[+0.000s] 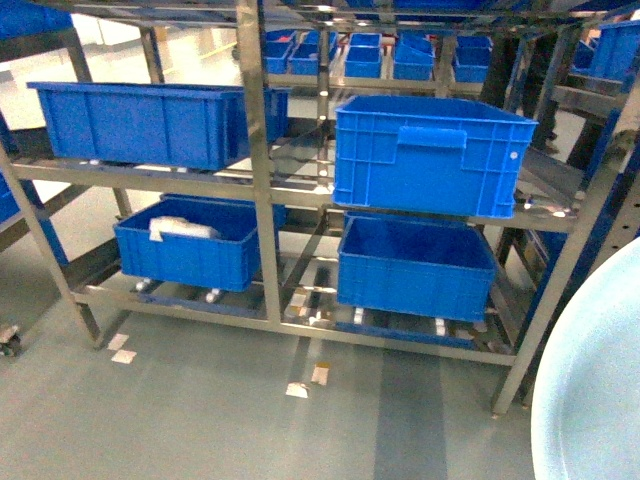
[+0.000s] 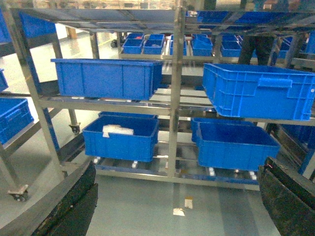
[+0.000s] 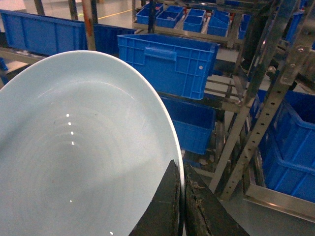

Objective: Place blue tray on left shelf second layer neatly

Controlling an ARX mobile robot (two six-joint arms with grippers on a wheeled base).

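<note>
Pale blue plastic fills the right wrist view: the blue tray (image 3: 83, 147) is pinched at its rim by the right gripper (image 3: 183, 196), whose two dark fingers close on the edge at about 5 o'clock of the dish, so the tray spreads away from the claw toward 10 o'clock. In the head view only an arc of it shows at the lower right corner (image 1: 600, 390), well apart from the rack. The left shelf second layer (image 1: 150, 172) lies toward 10 o'clock from there, across the central upright (image 1: 258, 160), so the carrying arm is the farther one and must travel left. That tier already bears a long blue crate (image 1: 150, 122), which takes up most of it; I judge the free room tight. A second crate (image 1: 430, 155) sits flat on the right bay, directly between tray and goal. The left gripper (image 2: 172, 206) holds nothing, its dark fingers (image 2: 74, 201) spread wide at the frame's lower corners.
</note>
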